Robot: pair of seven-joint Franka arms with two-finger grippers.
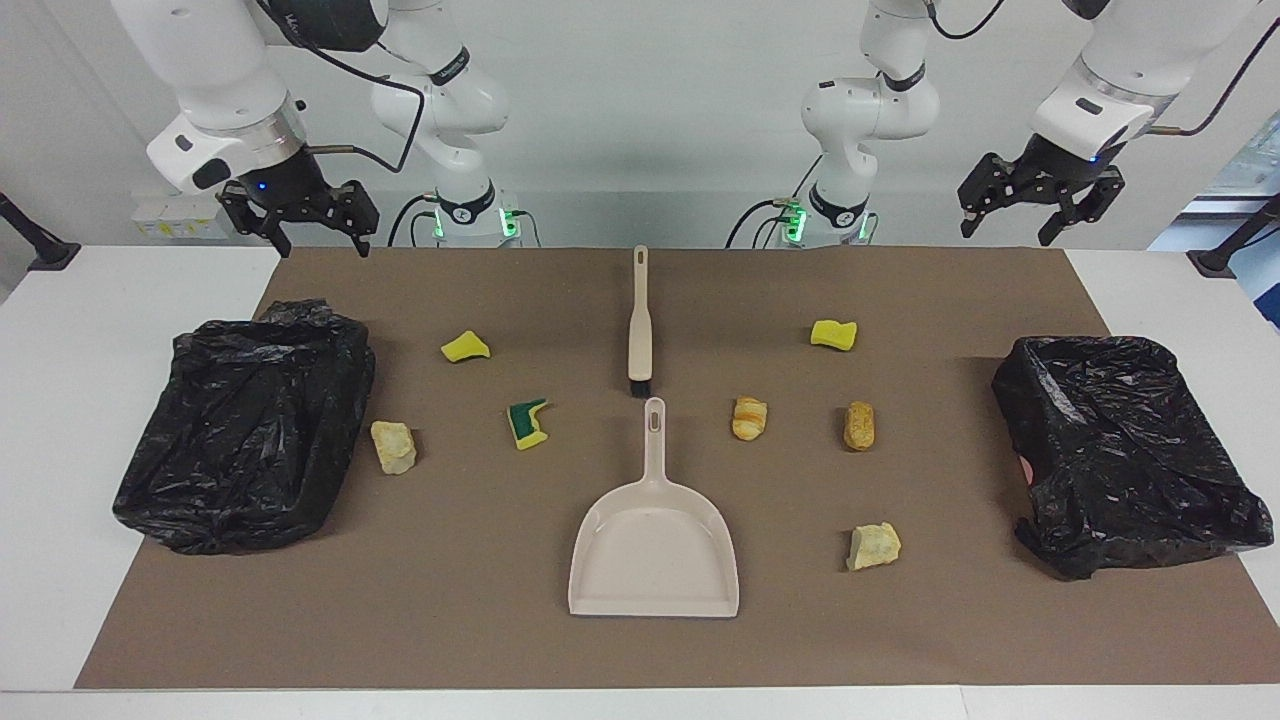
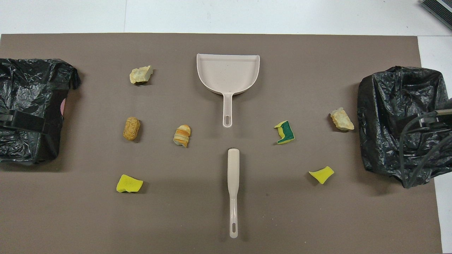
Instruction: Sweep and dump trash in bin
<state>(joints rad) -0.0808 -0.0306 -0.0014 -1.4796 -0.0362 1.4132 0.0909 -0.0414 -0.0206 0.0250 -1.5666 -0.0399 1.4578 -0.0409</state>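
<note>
Nothing is swept yet: both arms are waiting at the robots' end of the counter [image 1: 60,400], the right tool [image 1: 298,222] hanging above the mat's corner near one bin, the left tool [image 1: 1040,208] hanging above the corner near the other, each with fingers spread and gripping nothing. The brush [image 1: 639,322] and the dustpan [image 1: 654,530] are lying untouched in line at the middle of the brown mat [image 1: 640,650], brush nearer to the robots, bristles pointing at the pan's handle.

All the trash [image 1: 528,423] is sitting loose on the mat, none in the pan and none visibly in a bin. Seven scraps are counted: two yellow sponge pieces, one green-and-yellow sponge, and four tan or orange bread-like chunks. Three are lying toward the right arm's end, four toward the left arm's end.

Two bins [image 1: 245,430] lined with black bags are standing on the mat, one at each end. One brush, one dustpan. Judging by this, the whole job is remaining: picking up the tools, sweeping, dumping
</note>
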